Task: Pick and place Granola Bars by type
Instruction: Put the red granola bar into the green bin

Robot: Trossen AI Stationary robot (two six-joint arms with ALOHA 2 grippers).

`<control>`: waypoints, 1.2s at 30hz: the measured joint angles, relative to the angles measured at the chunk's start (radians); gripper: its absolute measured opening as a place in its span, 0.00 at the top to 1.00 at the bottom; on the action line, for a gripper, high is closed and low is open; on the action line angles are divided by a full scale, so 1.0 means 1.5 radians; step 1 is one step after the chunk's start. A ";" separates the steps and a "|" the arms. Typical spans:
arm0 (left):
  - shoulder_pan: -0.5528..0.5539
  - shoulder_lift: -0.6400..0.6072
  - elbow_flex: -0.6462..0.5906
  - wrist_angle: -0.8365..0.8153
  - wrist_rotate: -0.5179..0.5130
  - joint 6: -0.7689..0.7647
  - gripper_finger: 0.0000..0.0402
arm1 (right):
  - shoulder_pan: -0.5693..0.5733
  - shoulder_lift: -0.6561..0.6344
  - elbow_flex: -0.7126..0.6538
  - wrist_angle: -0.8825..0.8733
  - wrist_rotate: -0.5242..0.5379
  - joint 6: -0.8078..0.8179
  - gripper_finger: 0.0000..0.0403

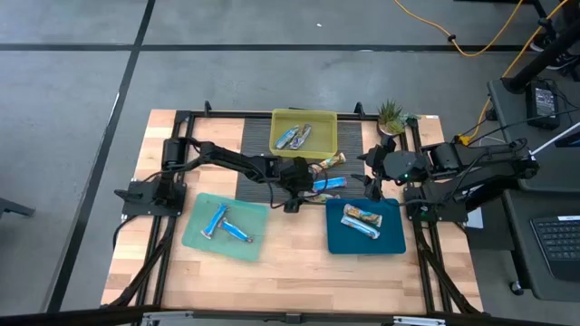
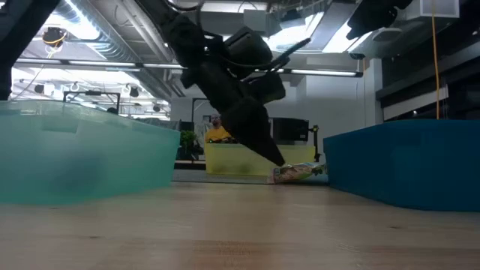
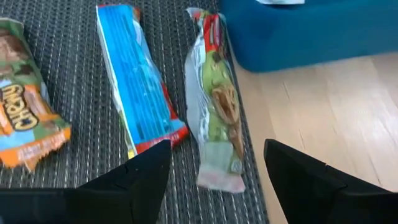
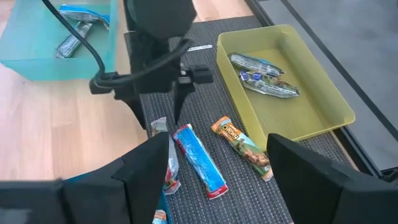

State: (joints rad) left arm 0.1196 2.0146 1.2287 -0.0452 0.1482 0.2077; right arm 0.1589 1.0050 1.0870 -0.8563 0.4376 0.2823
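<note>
My left gripper [image 3: 214, 171] [image 1: 299, 192] is open and points down over the dark mat. Its fingers stand on either side of the near end of a silvery-green granola bar [image 3: 217, 118] [image 4: 166, 169] without touching it. Beside that bar on the mat lie a bright blue bar [image 3: 140, 81] [image 4: 200, 160] and an orange-brown bar [image 3: 25, 124] [image 4: 242, 146]. My right gripper [image 4: 217, 162] [image 1: 372, 186] is open and hovers over the mat's right side. Silvery bars [image 1: 294, 136] lie in the yellow bin, blue bars [image 1: 225, 225] in the light teal tray and a tan-brown bar and a pale blue-white bar in the dark blue tray.
The yellow bin [image 1: 326, 116] stands at the far edge, the light teal tray [image 1: 195, 237] near left and the dark blue tray [image 1: 394, 243] near right, close beside the silvery-green bar. A small potted plant [image 1: 391, 114] stands far right. Bare wood lies along the near edge.
</note>
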 joint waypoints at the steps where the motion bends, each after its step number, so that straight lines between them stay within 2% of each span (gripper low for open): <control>1: 0.000 0.006 0.006 0.000 0.000 0.000 0.37 | 0.000 0.000 0.000 0.000 -0.003 0.000 0.32; 7: 0.000 0.044 0.039 -0.003 0.006 0.008 0.39 | 0.000 0.000 0.000 0.000 -0.009 -0.002 0.32; 12: -0.001 0.065 0.054 -0.017 0.040 0.001 0.47 | 0.000 0.000 0.000 -0.001 -0.009 -0.017 0.32; 26: 0.000 0.042 0.057 -0.092 0.034 -0.043 0.91 | 0.000 0.000 0.000 0.000 -0.008 -0.023 0.32; 29: -0.001 0.005 0.057 -0.104 -0.007 -0.041 0.93 | 0.000 0.000 0.000 0.000 -0.008 -0.029 0.32; 36: 0.010 -0.129 0.057 -0.147 -0.119 0.014 0.90 | 0.000 0.000 0.000 0.000 0.016 -0.035 0.32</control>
State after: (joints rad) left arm 0.1342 1.8213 1.3140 -0.2654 -0.0310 0.2281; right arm 0.1591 1.0044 1.0866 -0.8567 0.4622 0.2296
